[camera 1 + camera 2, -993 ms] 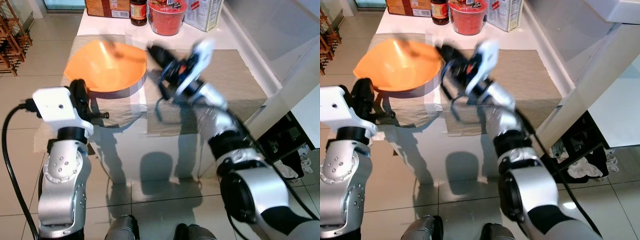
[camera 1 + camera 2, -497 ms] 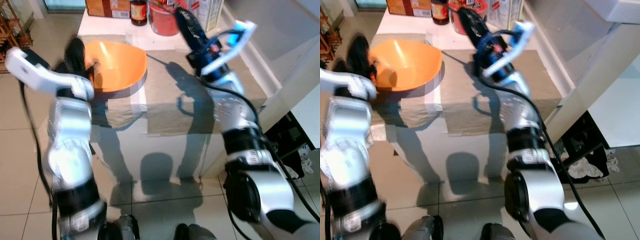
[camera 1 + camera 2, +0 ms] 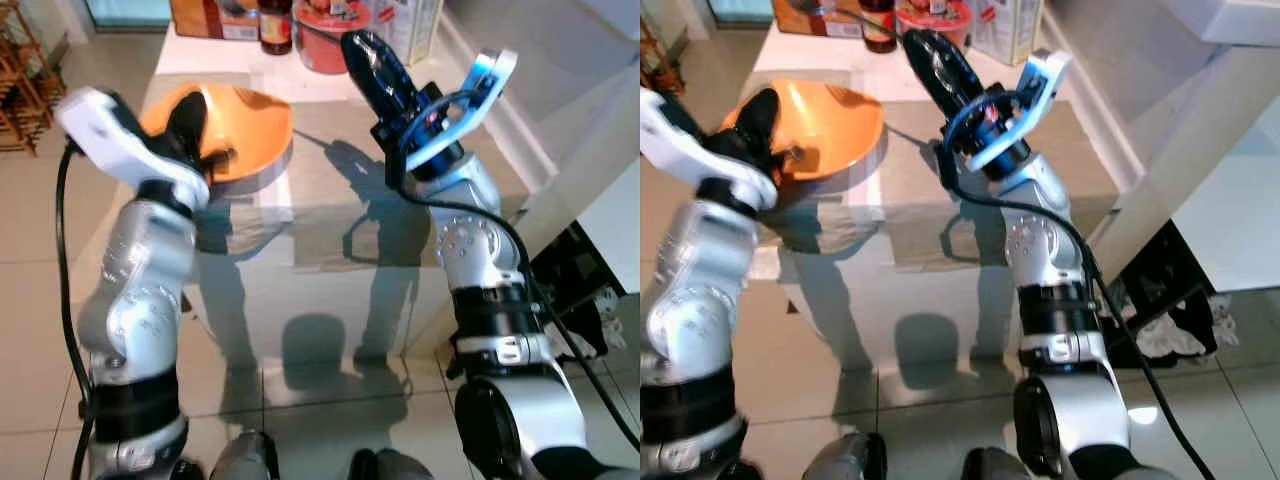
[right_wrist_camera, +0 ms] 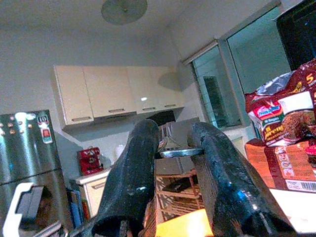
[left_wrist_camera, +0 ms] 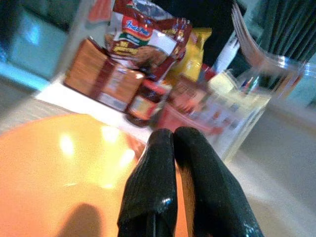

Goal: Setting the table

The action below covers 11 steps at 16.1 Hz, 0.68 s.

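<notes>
An orange bowl sits on the left grey placemat of the table. My left gripper hovers at the bowl's near rim. Its black fingers are pressed together with nothing between them. My right gripper is raised above the right placemat and points up and away. It is shut on a thin metal utensil, which crosses between its fingers. The utensil is a fork.
At the table's far end stand a red noodle cup, a dark sauce bottle, a brown box and a carton. A white counter edge runs along the right. A wooden rack stands on the floor at left.
My right gripper has risen from beside the bowl's right rim to high over the right placemat. My left arm has lifted a little at the bowl's rim.
</notes>
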Available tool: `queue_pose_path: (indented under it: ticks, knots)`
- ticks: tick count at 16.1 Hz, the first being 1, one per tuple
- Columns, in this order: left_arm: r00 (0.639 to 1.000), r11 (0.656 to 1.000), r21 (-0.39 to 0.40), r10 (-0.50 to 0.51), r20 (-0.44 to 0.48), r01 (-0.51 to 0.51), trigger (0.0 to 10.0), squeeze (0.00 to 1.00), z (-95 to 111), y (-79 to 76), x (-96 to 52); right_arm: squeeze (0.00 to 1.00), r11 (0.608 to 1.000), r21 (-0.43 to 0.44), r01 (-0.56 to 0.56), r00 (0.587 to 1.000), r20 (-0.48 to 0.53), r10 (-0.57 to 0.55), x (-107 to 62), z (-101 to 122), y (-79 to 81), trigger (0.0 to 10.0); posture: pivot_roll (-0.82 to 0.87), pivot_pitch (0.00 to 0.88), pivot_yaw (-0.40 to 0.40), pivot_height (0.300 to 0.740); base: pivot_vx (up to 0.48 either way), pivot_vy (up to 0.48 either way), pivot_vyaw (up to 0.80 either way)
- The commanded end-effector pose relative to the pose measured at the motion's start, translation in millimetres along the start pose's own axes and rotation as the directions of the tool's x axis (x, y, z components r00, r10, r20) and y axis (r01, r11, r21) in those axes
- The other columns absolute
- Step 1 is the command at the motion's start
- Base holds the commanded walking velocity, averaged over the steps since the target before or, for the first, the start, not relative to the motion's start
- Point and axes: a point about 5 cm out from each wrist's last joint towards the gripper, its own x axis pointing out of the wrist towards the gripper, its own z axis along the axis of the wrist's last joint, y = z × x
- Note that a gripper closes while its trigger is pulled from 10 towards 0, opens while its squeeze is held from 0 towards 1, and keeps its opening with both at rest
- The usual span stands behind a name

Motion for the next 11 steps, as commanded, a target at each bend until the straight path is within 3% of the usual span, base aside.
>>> queue_pose_path:
  ticks: [1,4,6,8,11]
  knots:
    - [0.999,0.999,0.035,0.003,0.035,-0.004,10.0,0.0,0.2,-3.9,-7.7,0.0,0.996,-0.087,-0.021,1.0,-0.019,0.019,4.2,4.0,8.2,10.0,0.02,0.094,0.0,0.74,0.0,0.0,0.0]
    - [0.995,0.996,0.006,0.084,0.049,-0.085,10.0,0.0,-1.4,10.3,-23.8,0.0,0.996,-0.091,-0.001,1.0,-0.018,-0.001,1.4,-4.7,18.9,10.0,0.02,0.099,0.006,0.74,0.0,0.0,0.0]
    - [0.987,0.987,0.063,0.146,0.071,-0.151,10.0,0.0,0.5,25.7,-35.2,0.0,0.999,-0.023,0.025,0.999,-0.023,-0.026,-4.6,-16.3,27.5,10.0,0.02,0.1,0.004,0.74,0.0,0.0,0.0]
    - [0.983,0.985,0.063,0.152,0.1,-0.158,10.0,0.0,8.7,31.3,-41.9,0.0,1.0,-0.004,0.029,0.999,-0.022,-0.029,-6.0,-18.9,32.1,10.0,0.02,0.103,0.007,0.74,0.0,0.0,0.0]
    - [0.988,0.991,0.076,0.098,0.118,-0.107,10.0,0.0,15.5,31.4,-54.8,0.0,0.999,0.029,0.022,0.999,-0.03,-0.021,-10.7,-18.5,33.6,10.0,0.03,0.105,0.005,0.74,0.0,-0.446,0.0]
